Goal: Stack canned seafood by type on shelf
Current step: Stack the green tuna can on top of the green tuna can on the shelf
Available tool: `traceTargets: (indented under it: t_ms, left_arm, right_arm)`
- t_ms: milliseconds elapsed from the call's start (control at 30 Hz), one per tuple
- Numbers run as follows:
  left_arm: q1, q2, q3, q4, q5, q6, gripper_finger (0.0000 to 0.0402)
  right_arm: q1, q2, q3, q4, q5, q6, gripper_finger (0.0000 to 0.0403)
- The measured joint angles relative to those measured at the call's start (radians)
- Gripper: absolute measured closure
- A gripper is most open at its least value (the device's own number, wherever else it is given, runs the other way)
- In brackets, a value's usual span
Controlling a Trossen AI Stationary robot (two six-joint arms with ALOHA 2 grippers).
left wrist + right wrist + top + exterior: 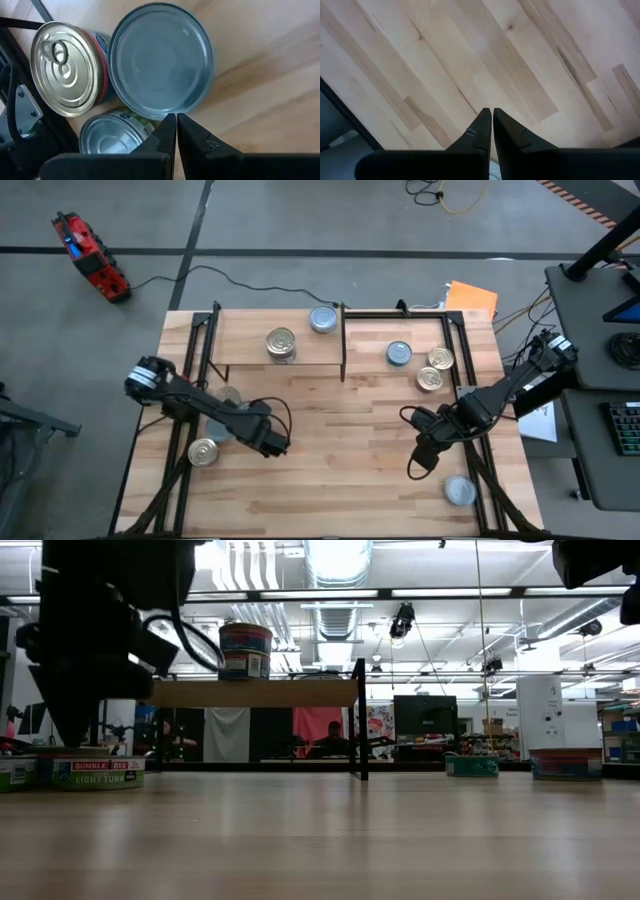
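Tins are scattered. Two lids show on the shelf (250,345): a gold-lid tin (281,343) near the middle and a grey-lid tin (323,319) at the back corner by the dark end panel (343,340). From overhead I can't tell whether either is a stack. The low view shows two stacked tins on the board, labels too blurred to read.

Right of the shelf on the counter (340,440): a bluish-lid tin (399,354) with two gold-lid tins (440,359) and (430,378) just beside it, those two touching or nearly so. Another grey-lid tin (459,490) lies near the counter's front right edge.

On the left side a gold-lid tin (203,451) shows beside the left arm. More tins there are mostly hidden under the arm, with a silver lid showing behind it and a grey patch (228,395) in front. The left wrist view gives three bunched tins: a big grey lid (161,57), a gold pull-tab tin (67,67) touching it, and a third silver one (112,137) partly cut off by the fingers.

Left pincer (278,445) is fully closed, holding nothing, hovering over that cluster. Right pincer (424,450) is also fully closed and empty, over bare counter, well apart from any tin.

In the low view a tuna tin (97,772) sits at far left, with the arm above it a dark blur.
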Motion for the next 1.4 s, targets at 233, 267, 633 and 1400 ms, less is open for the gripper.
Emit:
traceTargets:
  t_ms: [233, 267, 633, 1400]
  left_arm:
    - [0.013, 0.067, 0.000, 0.004, -0.046, 0.012, 0.0401]
    - [0.013, 0.070, 0.001, 0.008, -0.043, 0.019, 0.0401]
    - [0.013, 0.076, 0.075, 0.092, -0.006, 0.070, 0.0401]
    - [-0.063, 0.205, 0.436, 0.190, 0.052, 0.525, 0.0401]
  right_arm:
    - [0.000, 0.000, 0.000, -0.001, 0.000, 0.000, 0.0393]
    - [0.000, 0.000, 0.000, -0.001, 0.000, 0.000, 0.0393]
    - [0.000, 0.000, 0.000, -0.001, 0.000, 0.000, 0.0393]
    - [-0.010, 0.000, -0.001, 0.001, 0.000, -0.037, 0.0393]
